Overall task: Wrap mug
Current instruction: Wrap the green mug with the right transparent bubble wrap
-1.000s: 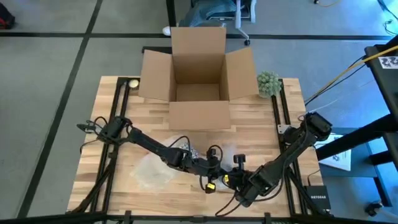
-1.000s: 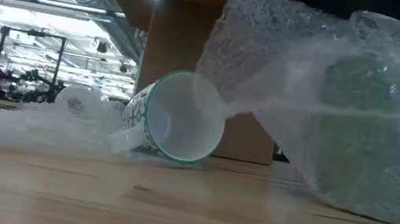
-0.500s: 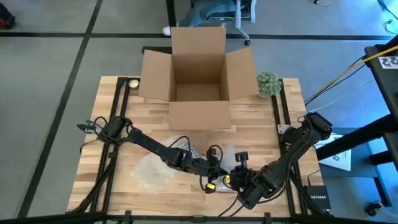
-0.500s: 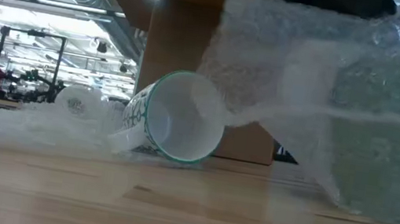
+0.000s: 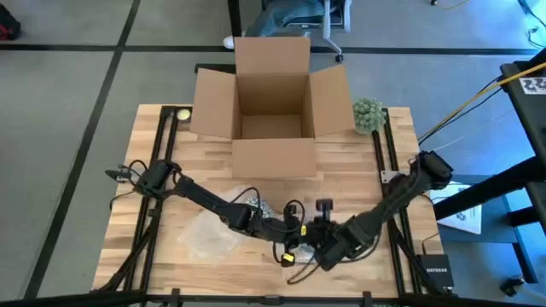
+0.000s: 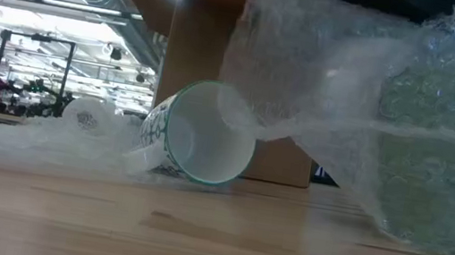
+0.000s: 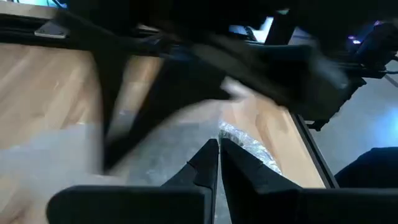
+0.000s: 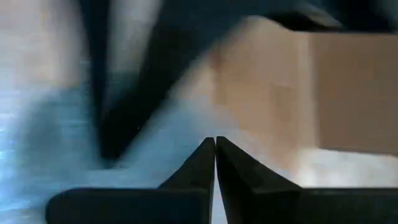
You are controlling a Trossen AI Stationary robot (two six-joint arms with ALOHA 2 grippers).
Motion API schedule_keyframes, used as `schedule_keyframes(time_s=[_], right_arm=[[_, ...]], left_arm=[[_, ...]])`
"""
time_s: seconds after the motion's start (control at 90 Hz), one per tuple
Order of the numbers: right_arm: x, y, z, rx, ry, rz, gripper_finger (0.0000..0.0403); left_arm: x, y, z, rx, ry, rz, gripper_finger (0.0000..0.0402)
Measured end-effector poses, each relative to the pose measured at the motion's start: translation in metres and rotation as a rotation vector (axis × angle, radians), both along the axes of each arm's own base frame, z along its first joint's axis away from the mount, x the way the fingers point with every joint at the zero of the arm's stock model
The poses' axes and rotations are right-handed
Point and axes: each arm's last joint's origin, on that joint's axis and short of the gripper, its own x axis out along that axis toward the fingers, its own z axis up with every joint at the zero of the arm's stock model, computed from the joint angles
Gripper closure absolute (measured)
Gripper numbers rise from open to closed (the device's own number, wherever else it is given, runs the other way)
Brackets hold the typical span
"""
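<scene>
A white mug (image 6: 199, 134) with green print lies on its side on the wooden table, its mouth toward the near edge. A clear bubble wrap sheet (image 6: 365, 112) hangs raised over the near middle of the table, and one fold of it reaches the mug's rim. My left gripper (image 5: 293, 232) and my right gripper (image 5: 314, 246) meet close together above the near middle, both shut on the wrap. More crumpled bubble wrap (image 5: 209, 236) lies flat at the near left. My left gripper pinches the bubble wrap between its two fingers at a bunched edge (image 7: 238, 134) just past the fingertips. The sheet is raised off the table there. My right gripper (image 8: 215, 144) is shut on the bubble wrap (image 8: 56, 118); blur hides which part it has. In the low view the sheet hangs below both grippers, its lower end (image 6: 428, 234) near the table.
An open cardboard box (image 5: 271, 102) stands at the far middle. A green spiky ball (image 5: 368, 113) sits at the far right and a small pale ball (image 5: 182, 113) at the far left. Cables trail beside both arms.
My right gripper has gone toward the table's left edge and a little toward the far edge, closing on my left gripper. The raised bubble wrap has shifted with it, its hanging right part moving a little to the right, away from the mug. The mug has stayed where it was.
</scene>
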Motion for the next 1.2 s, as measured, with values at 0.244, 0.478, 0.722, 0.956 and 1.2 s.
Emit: schedule_keyframes(time_s=[0.244, 0.478, 0.722, 0.956, 1.2], right_arm=[[-0.011, 0.018, 0.0, 0.017, -0.037, 0.052, 0.0402], [-0.008, 0.02, -0.004, 0.039, -0.071, 0.052, 0.0402], [-0.011, 0.017, -0.023, 0.106, -0.086, -0.01, 0.0402], [-0.011, 0.018, -0.023, 0.118, -0.071, -0.002, 0.0402], [-0.011, 0.018, -0.023, 0.12, -0.063, 0.002, 0.0402]], left_arm=[[-0.001, -0.001, 0.0, -0.001, 0.0, -0.003, 0.0401], [0.0, 0.003, 0.001, -0.037, 0.022, -0.028, 0.0381], [-0.011, 0.007, 0.022, 0.0, 0.059, -0.055, 0.0302], [-0.052, 0.011, 0.064, 0.056, 0.216, -0.003, 0.0283], [-0.1, -0.009, 0.06, 0.16, 0.433, 0.196, 0.0291]])
